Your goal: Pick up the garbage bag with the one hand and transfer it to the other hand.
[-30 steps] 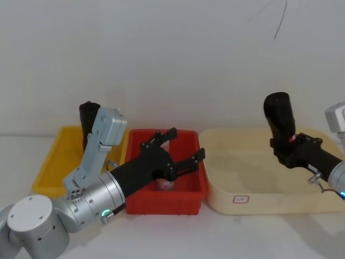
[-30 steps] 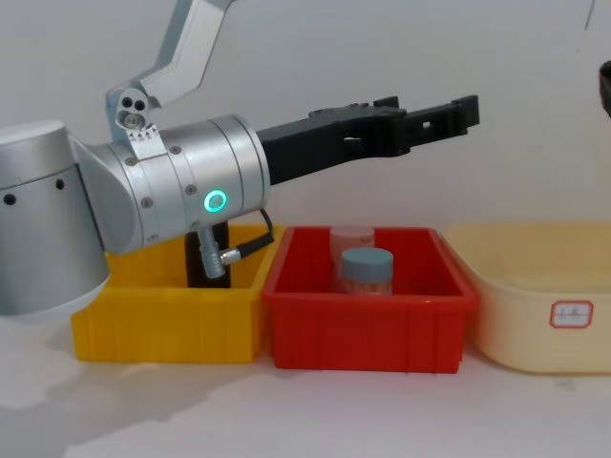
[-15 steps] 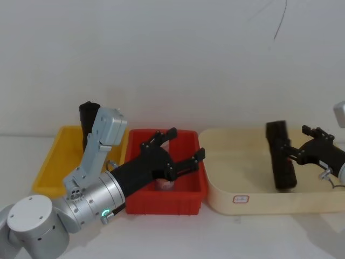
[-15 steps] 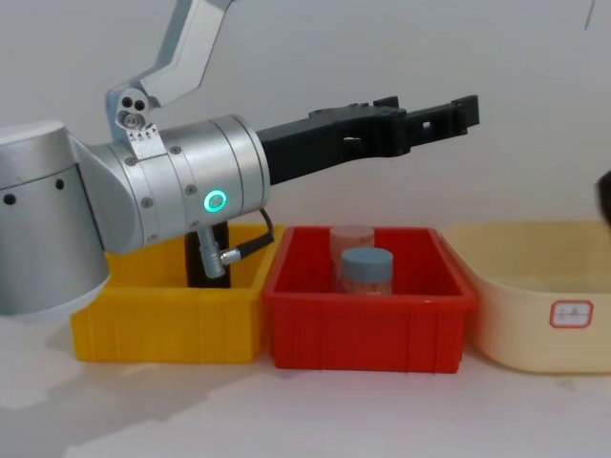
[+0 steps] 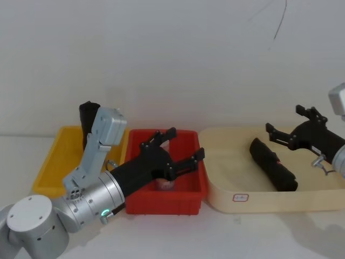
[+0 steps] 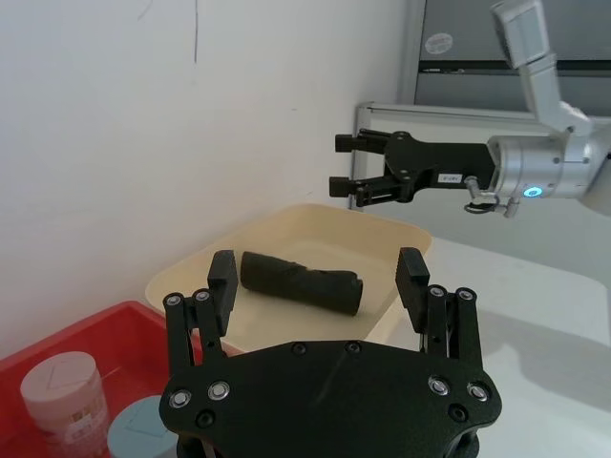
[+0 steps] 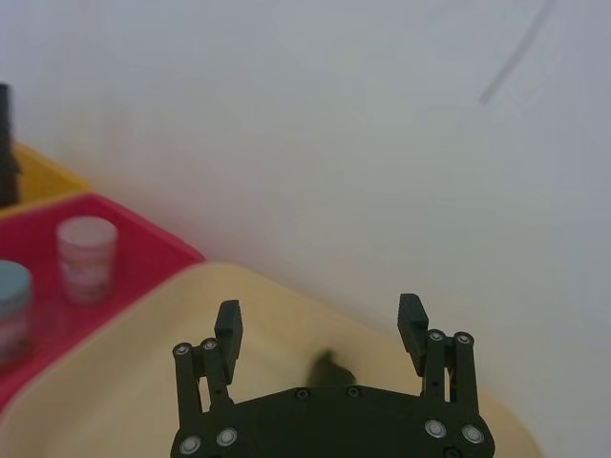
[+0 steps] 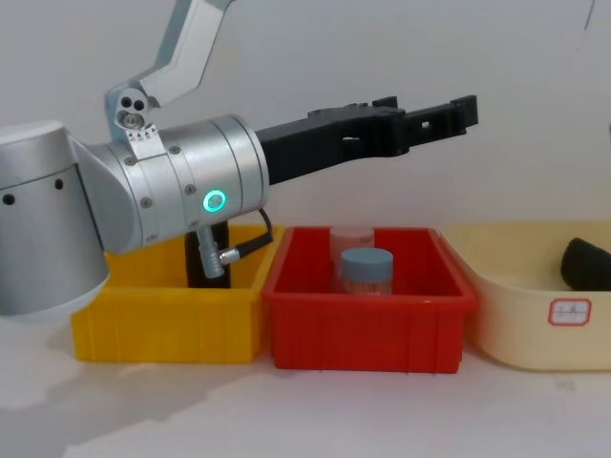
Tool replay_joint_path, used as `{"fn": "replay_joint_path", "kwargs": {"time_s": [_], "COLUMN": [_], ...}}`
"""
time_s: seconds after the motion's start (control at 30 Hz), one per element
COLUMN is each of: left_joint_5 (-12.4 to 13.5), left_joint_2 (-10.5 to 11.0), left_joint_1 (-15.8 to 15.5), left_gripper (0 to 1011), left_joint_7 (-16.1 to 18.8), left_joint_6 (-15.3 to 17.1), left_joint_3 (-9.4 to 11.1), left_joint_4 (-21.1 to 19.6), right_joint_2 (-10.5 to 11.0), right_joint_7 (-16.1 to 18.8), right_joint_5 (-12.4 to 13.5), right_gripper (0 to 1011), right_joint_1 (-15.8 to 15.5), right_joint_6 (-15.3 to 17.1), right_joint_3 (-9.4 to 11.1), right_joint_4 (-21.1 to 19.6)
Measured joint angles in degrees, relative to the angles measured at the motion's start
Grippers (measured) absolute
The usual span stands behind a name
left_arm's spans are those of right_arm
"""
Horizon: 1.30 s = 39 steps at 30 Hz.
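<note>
Crinkled garbage bag (image 5: 273, 172) flat in cream tub (image 5: 226, 197), R gripper (image 5: 283, 118) near, L gripper (image 5: 186, 142) apart, both fingers wide

Three bins: yellow bin (image 5: 54, 156), red bin (image 5: 161, 204), cream bin (image 5: 269, 202). Two black rolls: garbage bag (image 5: 272, 164), smoother roll (image 5: 86, 116). Two jars: grey-lidded jar (image 8: 367, 272), clear jar (image 8: 351, 237). Two grippers: left gripper (image 5: 187, 142), right gripper (image 5: 283, 118).

We see the garbage bag (image 5: 273, 164) as crinkled matt black plastic. The left tool (image 5: 186, 144) is matt black too, on a wrist (image 8: 177, 176) of smooth satin metal. Red bin (image 8: 368, 334), yellow bin (image 8: 162, 334) and cream tub (image 8: 516, 329): smooth, faintly glossy plastic. The bench (image 8: 334, 410) is matt white.
</note>
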Motion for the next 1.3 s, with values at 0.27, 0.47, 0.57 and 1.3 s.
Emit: {"fn": "replay_joint_path", "kwargs": {"time_s": [0.27,0.47,0.57,1.3], "left_joint_5": [0.23,0.82,1.30,2.79], "left_joint_2": [0.50,1.27,2.05,5.36], "left_joint_1": [0.72,1.65,2.58,7.43], "left_gripper": [1000,1000,1000,1000], "left_joint_7": [2.05,4.21,5.79,10.99], "left_joint_6": [-0.60,-1.20,-1.60,-2.37], "left_joint_3": [-0.67,-1.66,-2.66,-7.02], "left_joint_4": [-0.49,-1.17,-1.78,-4.77], "right_joint_2": [-1.25,-2.51,-3.05,-7.27], "right_joint_7": [2.03,3.77,4.62,12.52], "right_joint_5": [0.61,1.74,2.16,3.52], "right_gripper": [1001,1002,1002,1001], "right_joint_1": [-0.60,-0.94,-0.95,5.51], "right_joint_6": [-0.62,-0.64,-0.64,0.04], "right_joint_3": [-1.57,-3.30,-4.05,-11.83], "right_joint_4": [-3.16,-3.97,-3.99,3.45]}}
